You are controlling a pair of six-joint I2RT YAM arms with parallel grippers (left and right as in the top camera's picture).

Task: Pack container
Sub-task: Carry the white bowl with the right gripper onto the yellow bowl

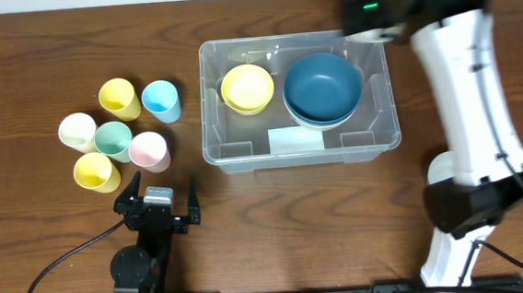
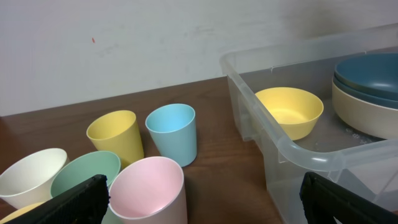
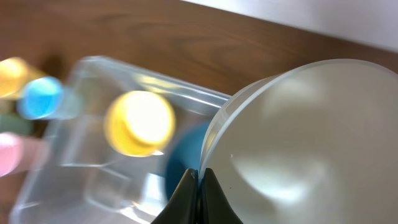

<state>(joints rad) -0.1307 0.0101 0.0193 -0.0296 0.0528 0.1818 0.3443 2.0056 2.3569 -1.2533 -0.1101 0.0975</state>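
At table centre, container (image 1: 210, 122): large clear plastic bin, long sides running left to right, pale label (image 1: 295, 139) against its near wall.
Bin, left half: yellow bowl (image 1: 247, 87), upright on the floor.
Bin, right half: dark blue bowl (image 1: 323, 85) nested in a cream bowl (image 2: 367, 118), just beside the yellow one.
Left of the bin: six upright cups in a loose cluster: yellow cup (image 1: 120, 98), light blue cup (image 1: 161, 101), white cup (image 1: 78, 132), green cup (image 1: 113, 136), pink cup (image 1: 149, 151), second yellow cup (image 1: 95, 172).
Near edge, left gripper (image 1: 164, 186): just nearside of the pink cup, jaws spread wide, nothing between them.
Over the bin's far right corner, right gripper (image 3: 199, 180): fingers pinched together on the rim of a pale bowl (image 3: 311, 137); that view is blurred.
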